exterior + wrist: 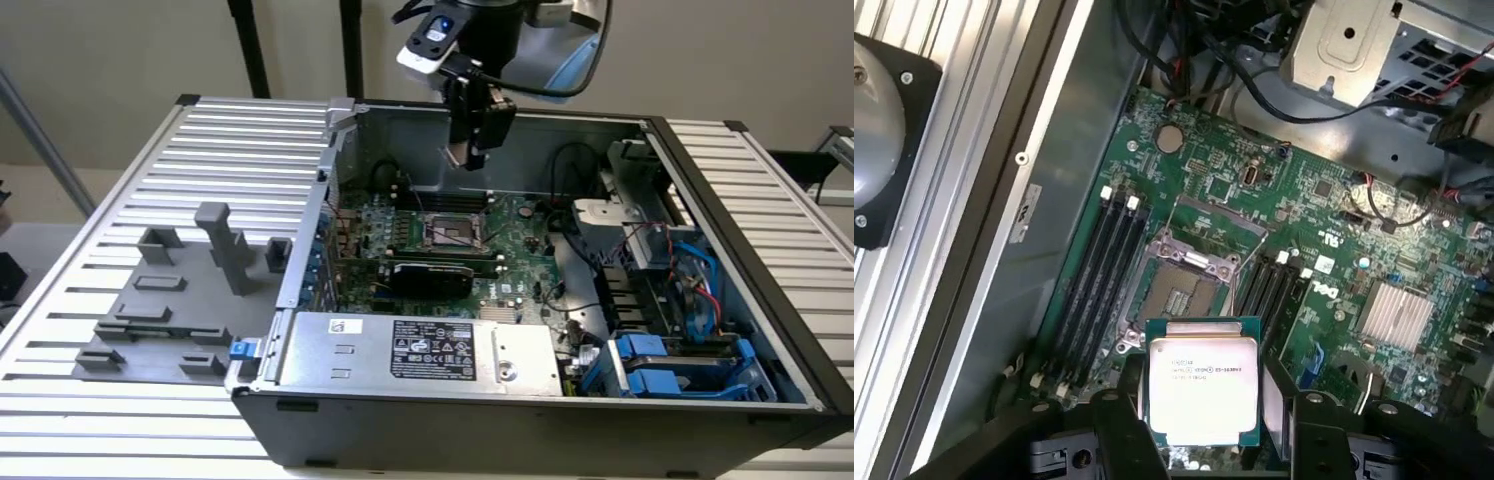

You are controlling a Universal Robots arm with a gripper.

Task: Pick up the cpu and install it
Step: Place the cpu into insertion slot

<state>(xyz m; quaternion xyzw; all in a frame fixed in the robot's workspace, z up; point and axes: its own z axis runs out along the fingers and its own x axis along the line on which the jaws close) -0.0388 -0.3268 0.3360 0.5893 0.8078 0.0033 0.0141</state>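
The cpu [1199, 388], a flat square chip with a pale silver top and a green edge, sits between my dark fingers [1112, 432], gripped on two opposite sides. My gripper [471, 160] hangs inside the open computer case [747, 300], above the back part of the green motherboard [514, 215]. The metal-framed socket [1179, 290] lies on the board just past the chip in the wrist view, with its dark centre uncovered. In the exterior view the socket [454, 232] is below my gripper and nearer the camera.
Memory slots [1099, 270] flank the socket. A finned heatsink [1394, 315] and black cables [1374, 205] lie on the board. A power supply [414, 350] fills the case front and blue drive bays [667, 365] the right. Grey fixture blocks [174, 295] stand outside, on the exterior view's left.
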